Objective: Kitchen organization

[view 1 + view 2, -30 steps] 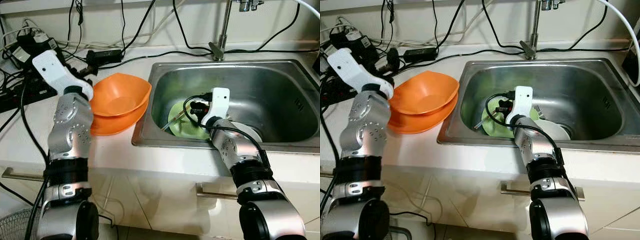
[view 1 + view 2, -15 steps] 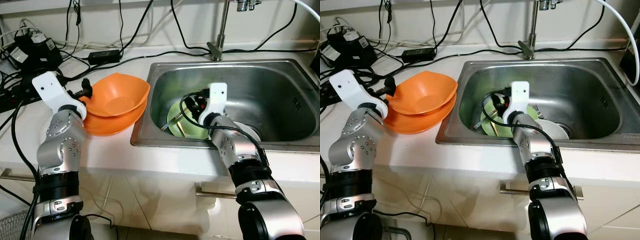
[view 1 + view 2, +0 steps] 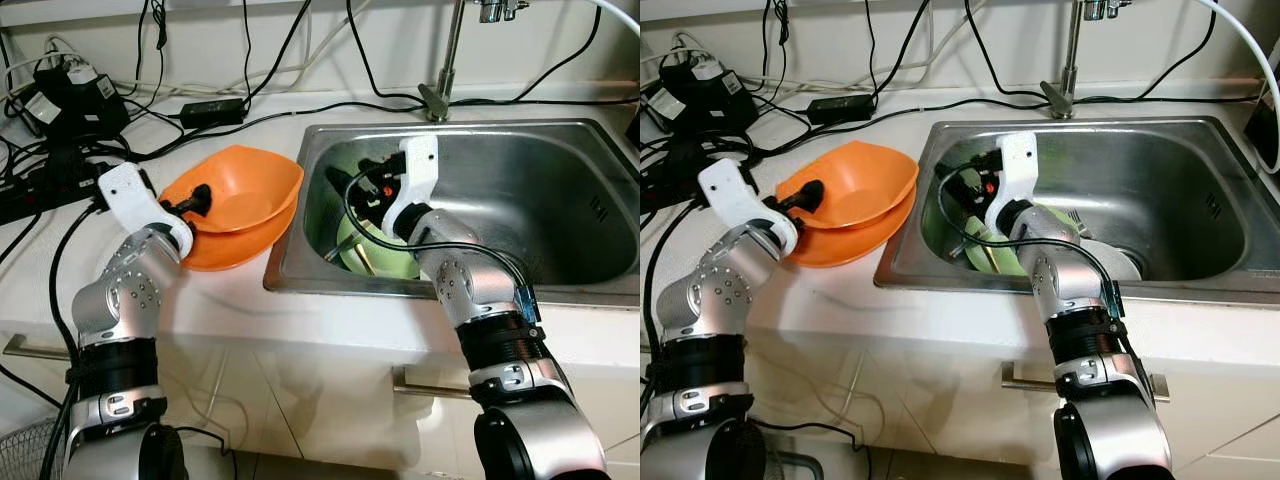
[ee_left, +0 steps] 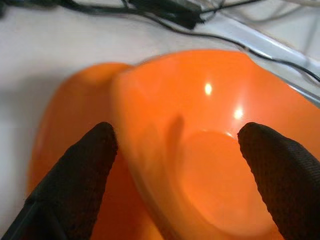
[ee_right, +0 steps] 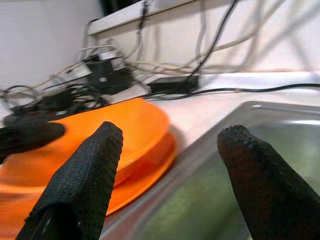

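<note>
While the left gripper [image 4: 175, 165] reaches over the counter [image 3: 330, 310] toward the orange bowls [image 3: 240, 205], its fingers [image 4: 75, 175] stand apart, one on each side of the top bowl's near rim, and it cannot be told whether they touch it. Two bowls are nested, the upper one tilted inside the lower, and they sit on the counter just beside the sink's [image 3: 590, 140] left edge. From the head views, the black fingertips of this gripper lie at the rim of the upper bowl on the side away from the sink.

Raised above the sink near its left wall, the right gripper [image 5: 165, 180] points toward the bowls, fingers spread wide and empty. Its wrist view looks across the sink's rim at the orange stack, with the other arm's dark fingertip blurred at the far edge of the bowls.

Below the right arm, a green plate [image 3: 375, 255] lies on the sink floor, with a thin utensil [image 3: 338, 250] resting across its left side. Beside the plate, a white dish [image 3: 1110, 262] shows partly behind the arm, close to the drain.

At the back of the sink stands a tap [image 3: 445, 60]. Black cables [image 3: 290, 105] and power adapters [image 3: 75, 90] sprawl over the counter behind the bowls.
</note>
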`<state>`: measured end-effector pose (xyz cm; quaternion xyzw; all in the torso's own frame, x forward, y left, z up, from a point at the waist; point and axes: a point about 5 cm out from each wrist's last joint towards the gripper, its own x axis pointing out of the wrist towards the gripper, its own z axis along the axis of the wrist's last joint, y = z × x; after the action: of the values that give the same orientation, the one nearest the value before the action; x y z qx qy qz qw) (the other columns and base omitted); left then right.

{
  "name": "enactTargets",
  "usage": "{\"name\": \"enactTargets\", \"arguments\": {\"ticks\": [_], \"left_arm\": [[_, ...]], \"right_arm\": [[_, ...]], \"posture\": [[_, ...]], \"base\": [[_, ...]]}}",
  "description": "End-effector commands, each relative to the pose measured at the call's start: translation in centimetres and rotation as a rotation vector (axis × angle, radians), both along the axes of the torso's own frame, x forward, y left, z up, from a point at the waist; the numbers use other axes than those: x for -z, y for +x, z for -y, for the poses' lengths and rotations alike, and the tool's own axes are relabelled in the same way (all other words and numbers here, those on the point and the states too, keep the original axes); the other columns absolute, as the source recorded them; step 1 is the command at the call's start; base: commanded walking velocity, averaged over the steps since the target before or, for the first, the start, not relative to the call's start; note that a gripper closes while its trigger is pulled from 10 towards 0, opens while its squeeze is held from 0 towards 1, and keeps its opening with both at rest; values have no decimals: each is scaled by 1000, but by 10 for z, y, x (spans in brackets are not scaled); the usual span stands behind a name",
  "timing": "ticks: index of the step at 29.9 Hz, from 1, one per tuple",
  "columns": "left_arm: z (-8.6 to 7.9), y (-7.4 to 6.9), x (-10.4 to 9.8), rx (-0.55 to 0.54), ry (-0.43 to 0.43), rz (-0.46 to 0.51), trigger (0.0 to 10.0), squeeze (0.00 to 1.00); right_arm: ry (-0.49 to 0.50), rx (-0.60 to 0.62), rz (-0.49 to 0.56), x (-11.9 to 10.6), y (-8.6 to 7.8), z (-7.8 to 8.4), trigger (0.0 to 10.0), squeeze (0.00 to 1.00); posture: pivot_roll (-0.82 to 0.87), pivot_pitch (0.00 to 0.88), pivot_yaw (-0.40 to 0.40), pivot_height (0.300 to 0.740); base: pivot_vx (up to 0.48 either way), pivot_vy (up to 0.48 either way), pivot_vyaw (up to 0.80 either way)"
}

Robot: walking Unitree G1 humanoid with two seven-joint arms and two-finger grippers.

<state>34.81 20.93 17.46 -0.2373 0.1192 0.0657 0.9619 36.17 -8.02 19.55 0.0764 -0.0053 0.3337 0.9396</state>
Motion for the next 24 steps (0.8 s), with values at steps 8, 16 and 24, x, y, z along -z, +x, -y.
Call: {"name": "enactTargets", "arguments": {"ticks": [8,16,24], "left_arm": [[2,-4,8,13,-139,-31,0,0],[-3,-4,20,-30,-302,-76,0,0],[-4,-3,21,-36,-311,-77,0,0]], "right_arm": [[-14,-44,2,-4,-5,-2,10000,0],[-25,-48,-4,-3,-7,-3,10000,0],[-34,-49,-9,-1,-8,-4,10000,0]], "posture": [[-44,0,134,740],[-42,0,132,740],[-42,0,131,740]], "base": [[0,0,0],[0,0,0],[0,0,0]]}}
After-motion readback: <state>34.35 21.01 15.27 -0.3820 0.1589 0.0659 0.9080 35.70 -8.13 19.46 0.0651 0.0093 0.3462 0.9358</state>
